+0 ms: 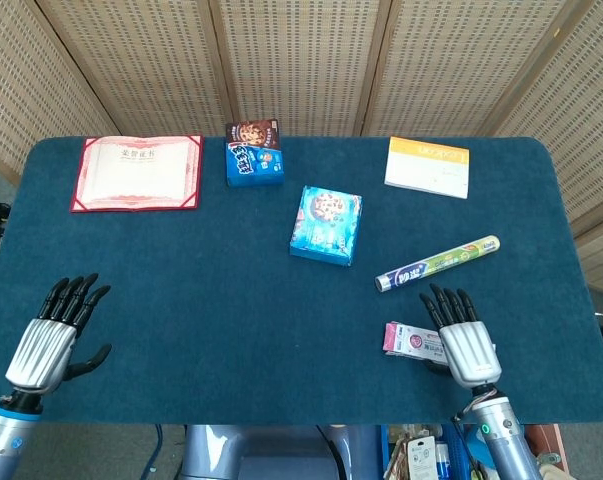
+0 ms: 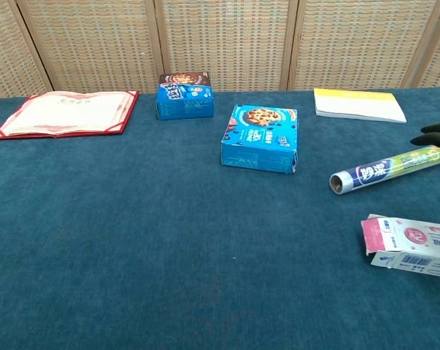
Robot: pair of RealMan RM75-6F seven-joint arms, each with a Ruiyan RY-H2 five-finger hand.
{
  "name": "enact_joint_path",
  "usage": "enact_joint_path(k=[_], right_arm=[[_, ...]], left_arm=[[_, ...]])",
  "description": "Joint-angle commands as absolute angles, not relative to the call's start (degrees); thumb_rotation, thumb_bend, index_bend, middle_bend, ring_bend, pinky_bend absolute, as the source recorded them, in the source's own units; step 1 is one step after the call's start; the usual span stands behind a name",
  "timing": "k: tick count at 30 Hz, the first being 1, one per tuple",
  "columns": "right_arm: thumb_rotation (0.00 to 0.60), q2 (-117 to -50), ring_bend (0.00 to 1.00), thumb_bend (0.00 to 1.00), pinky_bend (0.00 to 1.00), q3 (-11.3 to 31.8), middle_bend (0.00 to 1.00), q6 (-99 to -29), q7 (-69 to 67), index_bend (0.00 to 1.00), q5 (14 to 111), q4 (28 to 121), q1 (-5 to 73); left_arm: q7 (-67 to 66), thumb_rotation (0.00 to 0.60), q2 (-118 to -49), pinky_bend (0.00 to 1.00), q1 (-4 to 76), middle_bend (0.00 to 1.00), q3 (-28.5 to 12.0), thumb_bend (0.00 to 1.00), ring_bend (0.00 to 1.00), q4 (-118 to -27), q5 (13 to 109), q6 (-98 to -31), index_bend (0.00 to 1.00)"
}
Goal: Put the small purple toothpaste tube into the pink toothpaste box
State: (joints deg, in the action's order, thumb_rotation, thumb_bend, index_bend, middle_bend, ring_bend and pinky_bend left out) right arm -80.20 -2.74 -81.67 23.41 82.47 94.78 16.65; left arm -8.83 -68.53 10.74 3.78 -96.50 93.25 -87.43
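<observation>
1. Head view: right hand (image 1: 459, 338), fingers spread and grasping nothing, hovers over the pink toothpaste box (image 1: 413, 340) at five o'clock, seemingly letting go;
2. left hand (image 1: 49, 338) idles open at eight o'clock; I cannot see the purple tube, perhaps already boxed.

Toothpaste box (image 1: 413, 340) near front right, just before the foil roll (image 1: 438, 263), beside right hand (image 1: 463, 338).

Blue table (image 1: 181, 270) filling most of the head view, wicker screens (image 1: 301, 60) behind it. Red-framed certificate (image 1: 138, 172) lying flat at the upper left. Small cookie box (image 1: 253, 152) just right of it, near the far edge. Larger blue cookie box (image 1: 326, 224) at the centre, close to the small one. Yellow-white book (image 1: 428, 166) at the upper right. Foil roll (image 1: 437, 263) lying slanted at the lower right, open end toward the left.
</observation>
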Motion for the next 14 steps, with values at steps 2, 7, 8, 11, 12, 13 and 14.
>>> enact_joint_path(k=[2, 7, 8, 11, 12, 13, 14], right_arm=[[0.6, -77.89, 0.0, 0.0, 0.0, -3.21, 0.0, -83.49, 23.02, 0.0, 84.87, 95.57, 15.36], [0.6, -76.13, 0.0, 0.0, 0.0, -2.93, 0.0, -85.12, 18.72, 0.0, 84.93, 92.79, 13.58], [0.6, -75.91, 0.0, 0.0, 0.0, -2.96, 0.0, -85.22, 17.99, 0.0, 84.95, 92.2, 13.32], [0.6, -75.13, 0.0, 0.0, 0.0, -3.1, 0.0, -85.66, 15.29, 0.0, 85.34, 89.6, 12.24], [0.6, -74.88, 0.0, 0.0, 0.0, -3.12, 0.0, -85.44, 14.85, 0.0, 85.5, 89.08, 12.17], [0.6, -74.7, 0.0, 0.0, 0.0, -3.13, 0.0, -85.37, 14.82, 0.0, 85.54, 88.92, 12.15], [0.6, -74.22, 0.0, 0.0, 0.0, -2.96, 0.0, -85.57, 14.62, 0.0, 85.85, 88.57, 12.08]], left_arm=[[-10.16, 0.6, -69.46, 0.0, 9.56, 0.0, 3.92, 0.3, 0.0, -95.12, 93.07, -88.2, 0.03], [-9.35, 0.6, -70.87, 0.0, 8.07, 0.0, 3.86, 0.3, 0.0, -91.91, 93.23, -89.89, 0.03], [-9.0, 0.6, -71.02, 0.0, 7.95, 0.0, 3.83, 0.29, 0.0, -91.22, 93.32, -90.04, 0.03], [-7.34, 0.6, -71.3, 0.0, 7.36, 0.0, 3.28, 0.3, 0.0, -89.04, 92.82, -90.63, 0.03], [-7.04, 0.6, -71.24, 0.0, 7.22, 0.0, 3.13, 0.3, 0.0, -88.77, 92.62, -90.7, 0.03], [-6.95, 0.6, -71.2, 0.0, 7.16, 0.0, 3.06, 0.3, 0.0, -88.66, 92.52, -90.75, 0.03], [-6.57, 0.6, -71.1, 0.0, 7.0, 0.0, 2.9, 0.3, 0.0, -88.39, 92.32, -90.86, 0.03]])
